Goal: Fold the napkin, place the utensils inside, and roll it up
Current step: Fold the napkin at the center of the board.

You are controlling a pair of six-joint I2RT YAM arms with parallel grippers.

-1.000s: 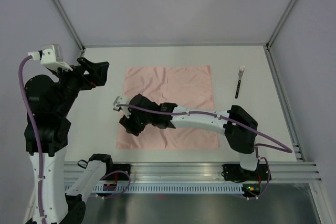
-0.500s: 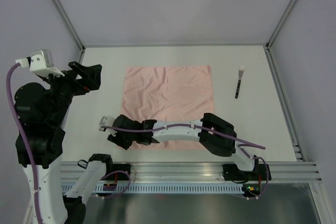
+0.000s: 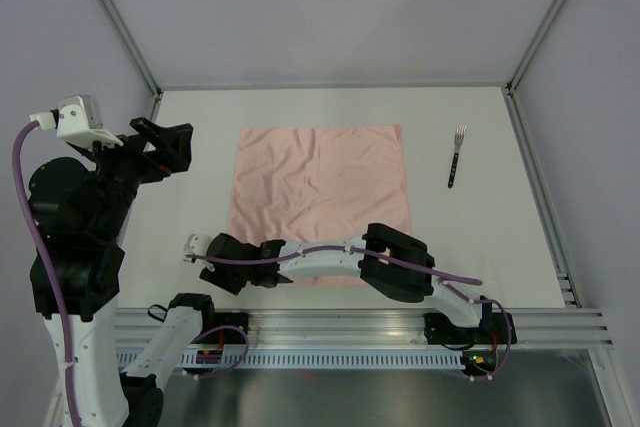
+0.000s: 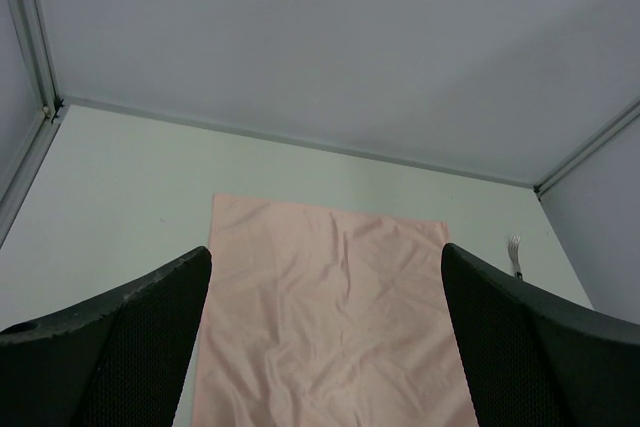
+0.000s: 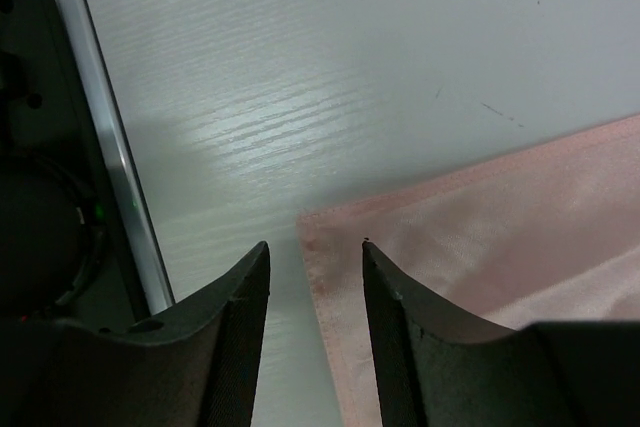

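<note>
The right claw (image 3: 218,272) lies low over the worktop (image 3: 480,237), its arm stretched along the near edge of the napkin (image 3: 320,197). In the right wrist view the two fingers (image 5: 240,317) stand partly apart, and the pink napkin's (image 5: 480,247) near-left corner sits just ahead of the gap between their tips, its hemmed edge running back between them. The claw (image 5: 312,247) has hold of nothing: the cloth lies flat and is not pinched. The metal rail (image 5: 100,147) at the worktop's edge runs just beside this claw on the side away from the cloth. The left claw (image 3: 185,147) hangs raised off the worktop, well apart from the napkin's far-left corner, its jaws spread wide and empty. From its wrist camera the napkin (image 4: 330,317) spreads out ahead of and below this claw (image 4: 325,250), wrinkled but unfolded. The fork (image 3: 457,157) lies on the worktop beyond the napkin's right edge, far from both claws, with its tines (image 4: 515,245) showing just past the left claw's right finger.
</note>
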